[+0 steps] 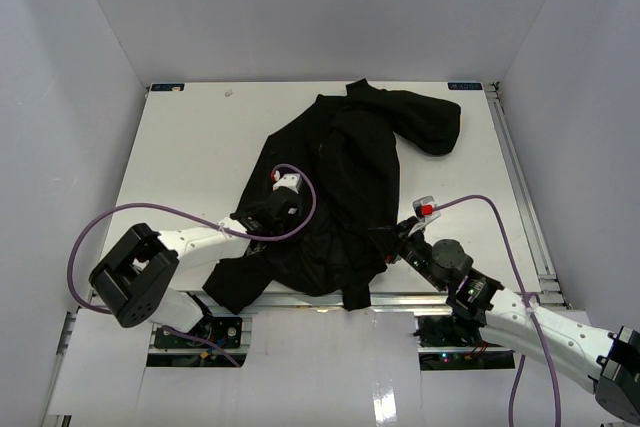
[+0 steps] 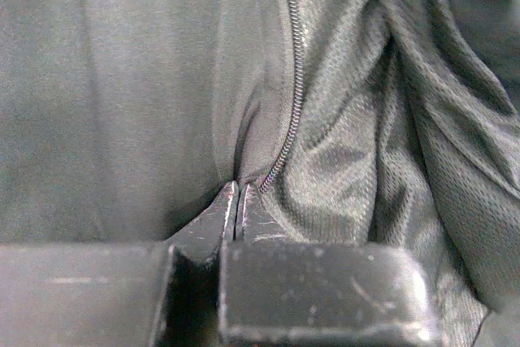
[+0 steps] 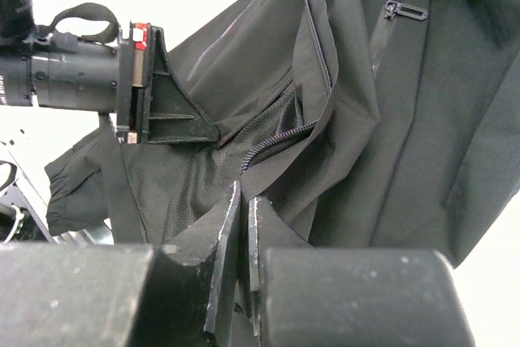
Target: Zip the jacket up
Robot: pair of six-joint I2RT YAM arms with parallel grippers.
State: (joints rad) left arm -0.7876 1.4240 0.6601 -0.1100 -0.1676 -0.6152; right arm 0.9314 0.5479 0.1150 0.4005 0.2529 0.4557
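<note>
Jacket (image 1: pixel 340 197) first: lies black and rumpled across the middle of the counter (image 1: pixel 190 137) in the overhead view, front open, with one sleeve bunched toward the upper right and the lower hem draped over the near edge at the bottom of the frame. Looks like the opening step, namely securing both front edges low down, ahead of any joining. Left gripper (image 2: pixel 237 197): pressed together, seemingly nipping a fold of cloth right at the lower end of the zipper teeth (image 2: pixel 294 79), with creases fanning out from the pinch at lower centre of the left wrist view. Right gripper (image 3: pixel 241 193): likewise closed to a sliver, apparently pinching the jacket near the hem at lower centre of its own view, below a curling flap and a second run of teeth. No main slider or pin to be made out anywhere; only a small pocket pull (image 3: pixel 402 10) at the upper right of the right wrist view. Next move probably calls for drawing the two edges level and taut, finding the slider, and seating the pin before any upward pull. Plenty of bare counter at the left and top of the overhead view for spreading the fabric; far less at the bottom, with hem overhanging and both arms crowded close; white walls on three sides.
</note>
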